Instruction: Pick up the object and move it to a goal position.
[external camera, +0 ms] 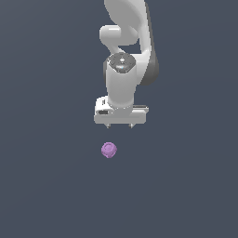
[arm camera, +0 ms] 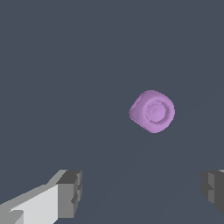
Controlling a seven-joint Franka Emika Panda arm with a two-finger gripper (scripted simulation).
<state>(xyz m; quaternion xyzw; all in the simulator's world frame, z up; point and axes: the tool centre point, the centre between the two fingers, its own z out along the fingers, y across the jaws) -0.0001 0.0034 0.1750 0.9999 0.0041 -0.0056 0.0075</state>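
Above object (external camera: pixel 109 149), fingers (arm camera: pixel 70 192) spread.

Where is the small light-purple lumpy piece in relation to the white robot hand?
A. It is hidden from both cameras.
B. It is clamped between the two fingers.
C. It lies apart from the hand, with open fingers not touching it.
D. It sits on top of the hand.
C: the small light-purple lumpy piece lies on the dark floor with clear space between it and the white robot hand, whose fingers stand wide apart.
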